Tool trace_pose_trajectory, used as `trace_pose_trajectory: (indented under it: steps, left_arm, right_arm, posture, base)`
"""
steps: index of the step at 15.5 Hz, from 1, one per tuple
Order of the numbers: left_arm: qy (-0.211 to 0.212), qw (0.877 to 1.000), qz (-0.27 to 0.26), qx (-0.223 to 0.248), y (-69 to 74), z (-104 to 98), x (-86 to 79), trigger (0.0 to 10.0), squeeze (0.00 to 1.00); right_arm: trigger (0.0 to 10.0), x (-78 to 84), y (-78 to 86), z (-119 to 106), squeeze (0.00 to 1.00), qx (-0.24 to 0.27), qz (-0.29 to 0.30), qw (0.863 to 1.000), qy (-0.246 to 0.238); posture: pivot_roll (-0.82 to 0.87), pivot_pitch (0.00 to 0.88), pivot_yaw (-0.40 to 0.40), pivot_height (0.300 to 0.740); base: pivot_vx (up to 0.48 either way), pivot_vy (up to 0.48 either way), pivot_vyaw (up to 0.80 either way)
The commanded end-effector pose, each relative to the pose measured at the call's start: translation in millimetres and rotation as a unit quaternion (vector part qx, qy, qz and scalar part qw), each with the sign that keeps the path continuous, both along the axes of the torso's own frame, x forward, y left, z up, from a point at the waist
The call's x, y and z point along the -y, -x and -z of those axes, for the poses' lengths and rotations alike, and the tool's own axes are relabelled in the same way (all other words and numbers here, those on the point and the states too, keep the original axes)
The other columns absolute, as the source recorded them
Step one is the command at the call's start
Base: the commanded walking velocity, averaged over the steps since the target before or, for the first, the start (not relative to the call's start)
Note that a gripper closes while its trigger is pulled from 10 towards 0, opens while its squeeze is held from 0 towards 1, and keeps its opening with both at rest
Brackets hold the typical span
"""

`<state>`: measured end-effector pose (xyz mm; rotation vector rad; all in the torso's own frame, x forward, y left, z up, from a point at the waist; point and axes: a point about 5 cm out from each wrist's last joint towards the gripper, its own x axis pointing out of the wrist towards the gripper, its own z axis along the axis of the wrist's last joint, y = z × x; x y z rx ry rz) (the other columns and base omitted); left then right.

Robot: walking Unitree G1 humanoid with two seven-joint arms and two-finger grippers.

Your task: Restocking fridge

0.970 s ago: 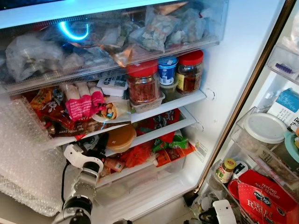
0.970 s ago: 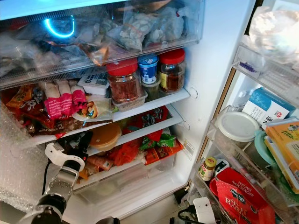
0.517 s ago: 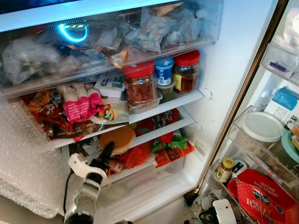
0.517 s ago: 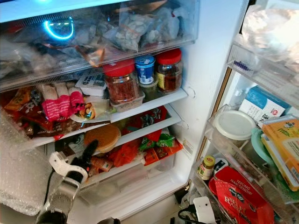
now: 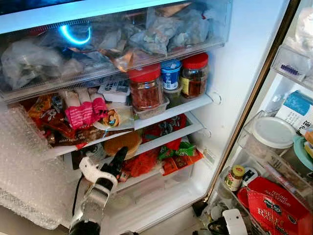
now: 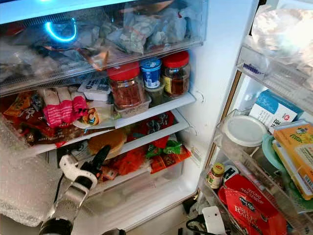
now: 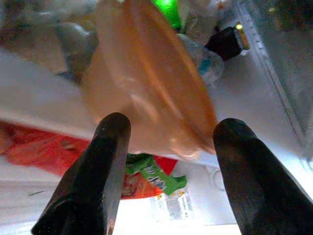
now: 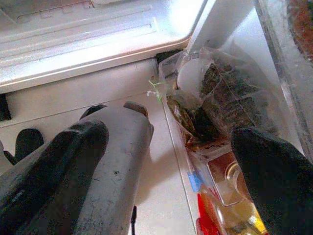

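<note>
reaching into the open fridge, my left hand [image 5: 119, 157] sits with its fingers spread apart just in front of the round orange tub [image 5: 122, 142], which lies on the lower shelf [image 5: 166, 138] beneath the shelf carrying the red-lidded jar [image 5: 147, 88]; my left wrist view puts the tub between the two black fingers [image 7: 105, 161], though i cannot tell whether they touch it. my right hand [image 8: 161, 161] hangs low by the door bins [image 5: 274, 161], its fingers wide apart and holding nothing.

Glossy orange plastic tub [image 7: 146, 83]; matt black hand [image 7: 168, 171] fingers.
</note>
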<state>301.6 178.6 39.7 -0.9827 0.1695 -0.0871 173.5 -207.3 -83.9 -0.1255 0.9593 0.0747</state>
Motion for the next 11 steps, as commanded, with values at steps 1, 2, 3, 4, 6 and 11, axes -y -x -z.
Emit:
trace_pose_trajectory:
  steps: [1, 2, 3, 4, 6, 11]
  left_arm:
    - [0.009, 1.0, 0.002, -0.001, -4.4, -3, 1.5, 10.0, 0.0]
    - [0.012, 1.0, 0.002, 0.0, -4.8, -6, 2.0, 10.0, 0.0]
    - [0.014, 1.0, 0.003, 0.001, -8.6, -11, 3.3, 10.0, 0.0]
    - [0.017, 1.0, -0.002, 0.003, -12.1, -12, 2.8, 10.0, 0.0]
    - [0.023, 1.0, -0.006, -0.001, -18.8, -13, 2.6, 10.0, 0.0]
    - [0.021, 1.0, -0.004, -0.015, -33.6, -16, 7.1, 10.0, 0.0]
  right_arm:
    - [10.0, -2.9, 13.8, 7, 0.0, -0.027, -0.001, 1.0, 0.002]
    - [10.0, -2.9, 13.6, 7, 0.0, -0.027, -0.001, 1.0, 0.002]
    - [10.0, -2.7, 12.8, 7, 0.0, -0.025, -0.004, 1.0, 0.003]
    - [10.0, -2.7, 12.4, 6, 0.0, -0.025, -0.005, 1.0, 0.004]
    - [10.0, -2.2, 11.4, 6, 0.0, -0.023, -0.006, 1.0, 0.004]
    - [10.0, -1.3, 10.3, 5, 0.0, -0.024, -0.008, 1.0, 0.006]
  posture:
    - [-0.18, 0.0, 0.065, 0.656]
    - [-0.18, 0.0, 0.063, 0.656]
    - [-0.18, 0.0, 0.061, 0.656]
    - [-0.18, 0.0, 0.059, 0.656]
    - [-0.18, 0.0, 0.051, 0.656]
    - [-0.18, 0.0, 0.042, 0.656]
  base:
    - [0.0, 0.0, 0.0]
    - [0.0, 0.0, 0.0]
    - [0.0, 0.0, 0.0]
    - [0.0, 0.0, 0.0]
    - [0.0, 0.0, 0.0]
    - [0.0, 0.0, 0.0]
